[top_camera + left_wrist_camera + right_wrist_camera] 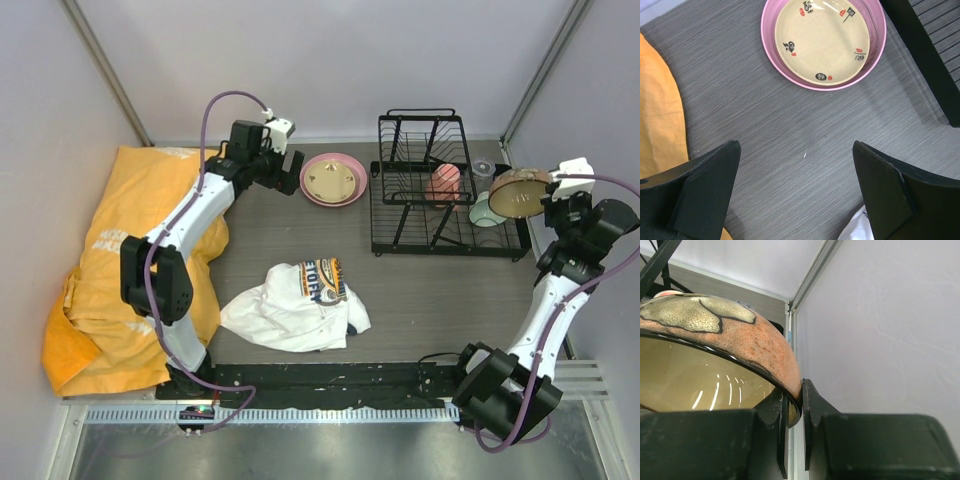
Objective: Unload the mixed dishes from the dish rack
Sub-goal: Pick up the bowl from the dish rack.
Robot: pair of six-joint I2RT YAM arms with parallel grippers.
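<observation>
Right hand (794, 405) clenching tan bowl (519, 193) by its rim, lifting it above dish rack (445, 222) | left hand (797, 192) released, hovering near stacked plates (333, 179) on counter (450, 290)

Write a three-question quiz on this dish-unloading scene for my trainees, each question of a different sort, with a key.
1. True or false: the cream patterned plate lies inside the pink plate on the table.
2. Which dish does the right gripper grip by its rim? A) pink mug B) tan bowl C) clear glass
3. Name one dish standing in the dish rack.

Key
1. True.
2. B: the jaws pinch the rim of the tan bowl, held up at the right end of the rack.
3. The pink mug; the mint-green bowl and clear glass count too.
</observation>
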